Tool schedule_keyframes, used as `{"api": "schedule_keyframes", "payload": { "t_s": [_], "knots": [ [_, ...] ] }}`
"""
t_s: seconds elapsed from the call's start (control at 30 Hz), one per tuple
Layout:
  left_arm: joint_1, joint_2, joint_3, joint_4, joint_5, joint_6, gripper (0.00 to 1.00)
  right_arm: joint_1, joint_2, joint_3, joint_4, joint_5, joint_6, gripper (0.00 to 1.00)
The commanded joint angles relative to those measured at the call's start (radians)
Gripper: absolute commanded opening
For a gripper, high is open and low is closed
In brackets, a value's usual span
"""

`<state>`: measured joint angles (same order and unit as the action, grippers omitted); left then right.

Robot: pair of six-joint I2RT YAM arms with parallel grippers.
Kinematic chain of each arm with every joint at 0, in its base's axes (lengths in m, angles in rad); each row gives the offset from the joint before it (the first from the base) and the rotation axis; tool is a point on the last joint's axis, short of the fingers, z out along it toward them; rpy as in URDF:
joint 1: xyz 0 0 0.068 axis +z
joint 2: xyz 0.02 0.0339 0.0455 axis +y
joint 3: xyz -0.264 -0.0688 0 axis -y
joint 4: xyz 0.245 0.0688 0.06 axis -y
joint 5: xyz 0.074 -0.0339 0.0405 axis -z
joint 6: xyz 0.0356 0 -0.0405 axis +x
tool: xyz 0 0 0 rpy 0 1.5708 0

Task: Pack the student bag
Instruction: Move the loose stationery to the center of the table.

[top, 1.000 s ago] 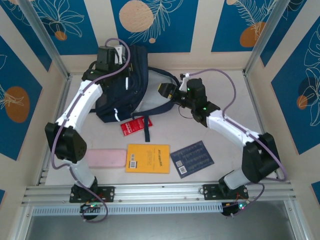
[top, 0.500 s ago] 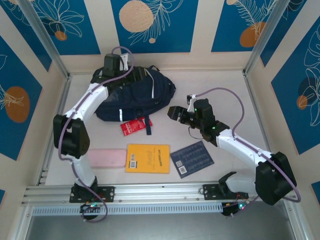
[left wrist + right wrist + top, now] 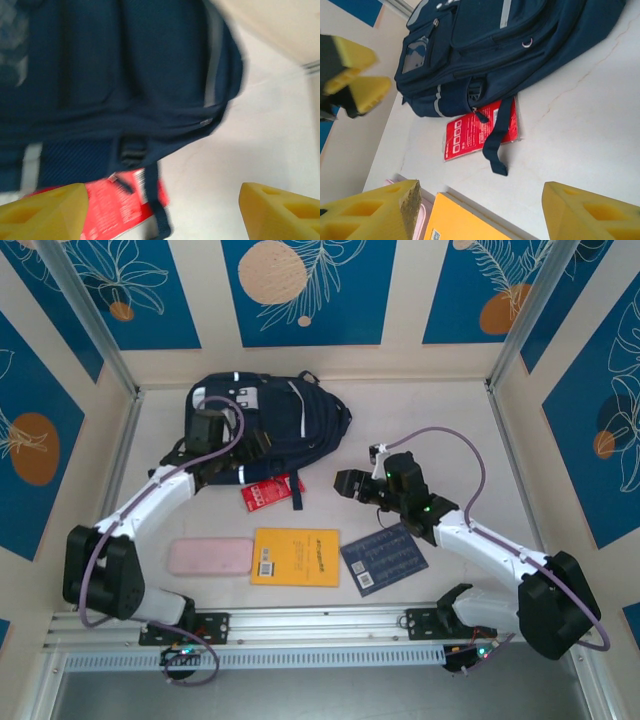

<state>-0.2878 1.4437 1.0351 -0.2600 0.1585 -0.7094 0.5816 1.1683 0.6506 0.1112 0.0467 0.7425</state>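
The left gripper (image 3: 160,207) has its yellow fingers spread wide with nothing between them, hovering over the near edge of the student bag (image 3: 285,420) without touching it. The right gripper (image 3: 482,200) is likewise spread wide and empty, held above bare table (image 3: 440,420) just right of the bag and aimed toward it. The bag lies flat at the back of the table, left of centre, pockets facing up. A red packet (image 3: 480,130) pokes out from under its near edge, with a dark strap (image 3: 497,142) lying across it. Nearer the arms sit a pink case (image 3: 210,557), an orange book (image 3: 295,556) and a dark blue booklet (image 3: 385,557).
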Motion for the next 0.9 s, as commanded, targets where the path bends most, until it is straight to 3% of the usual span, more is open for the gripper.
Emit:
{"api": "schedule_keyframes", "payload": {
  "t_s": [0.0, 0.47, 0.87],
  "knots": [
    [0.002, 0.06, -0.022, -0.107, -0.06, -0.081, 0.78, 0.006, -0.02, -0.035, -0.005, 0.02, 0.001, 0.64],
    [-0.057, 0.311, -0.022, 0.015, -0.032, -0.093, 0.74, 0.007, -0.065, -0.095, 0.006, -0.004, -0.013, 0.63],
    [-0.298, 0.407, 0.017, -0.031, -0.039, -0.04, 0.72, -0.109, -0.055, -0.108, -0.009, -0.099, -0.016, 0.63]
  ]
}}
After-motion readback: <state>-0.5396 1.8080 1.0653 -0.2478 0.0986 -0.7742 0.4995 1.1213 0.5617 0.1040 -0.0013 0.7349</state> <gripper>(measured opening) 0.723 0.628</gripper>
